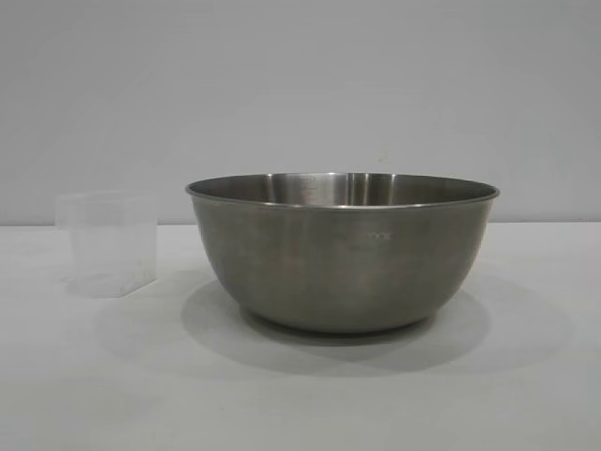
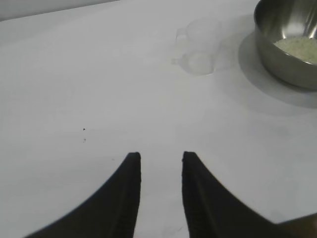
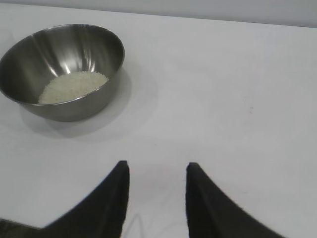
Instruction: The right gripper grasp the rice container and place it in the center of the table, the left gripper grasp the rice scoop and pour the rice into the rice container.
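The rice container (image 1: 343, 254), a large steel bowl, stands upright on the white table (image 1: 300, 395) near its middle. White rice (image 3: 73, 86) lies in the bottom of the rice container (image 3: 62, 72); the left wrist view also catches the rice (image 2: 299, 48) in the rice container (image 2: 285, 37). The clear plastic rice scoop (image 1: 106, 244) stands upright on the table left of the bowl, apart from it. The rice scoop (image 2: 198, 47) looks empty. My left gripper (image 2: 161, 157) is open over bare table, well back from the scoop. My right gripper (image 3: 156, 166) is open too, away from the bowl, holding nothing.
A plain grey wall (image 1: 300, 85) rises behind the table. Neither arm shows in the exterior view. Bare white surface surrounds the bowl and the scoop on all sides.
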You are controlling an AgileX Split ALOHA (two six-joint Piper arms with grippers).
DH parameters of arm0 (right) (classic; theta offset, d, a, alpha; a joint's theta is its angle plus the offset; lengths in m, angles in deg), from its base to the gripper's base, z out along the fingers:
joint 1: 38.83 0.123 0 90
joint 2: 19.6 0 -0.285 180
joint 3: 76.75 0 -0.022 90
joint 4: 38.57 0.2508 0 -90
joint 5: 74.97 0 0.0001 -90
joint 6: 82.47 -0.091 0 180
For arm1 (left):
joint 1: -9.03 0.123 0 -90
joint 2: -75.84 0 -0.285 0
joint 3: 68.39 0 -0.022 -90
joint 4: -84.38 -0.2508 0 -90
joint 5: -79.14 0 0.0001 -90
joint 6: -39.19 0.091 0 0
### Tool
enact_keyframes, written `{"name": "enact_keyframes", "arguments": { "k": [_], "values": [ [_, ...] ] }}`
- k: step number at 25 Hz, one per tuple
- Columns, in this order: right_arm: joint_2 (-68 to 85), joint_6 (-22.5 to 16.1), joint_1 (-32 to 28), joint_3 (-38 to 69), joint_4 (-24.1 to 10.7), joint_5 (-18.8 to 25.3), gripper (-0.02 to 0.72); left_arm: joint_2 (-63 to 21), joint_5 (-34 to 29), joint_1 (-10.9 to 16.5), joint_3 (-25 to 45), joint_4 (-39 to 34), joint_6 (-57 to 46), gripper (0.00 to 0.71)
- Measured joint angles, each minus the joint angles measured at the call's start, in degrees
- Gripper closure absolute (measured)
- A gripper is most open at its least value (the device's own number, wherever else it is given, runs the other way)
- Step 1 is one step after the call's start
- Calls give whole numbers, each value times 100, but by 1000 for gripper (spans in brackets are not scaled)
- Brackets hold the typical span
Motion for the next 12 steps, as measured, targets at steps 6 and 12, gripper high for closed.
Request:
{"name": "enact_keyframes", "arguments": {
  "k": [6,12],
  "values": [
    [0,0,-11,0,0,0,476,0,0,0,0,3,0,548],
    [0,0,-601,0,0,0,476,0,0,0,0,3,0,548]
  ]
}}
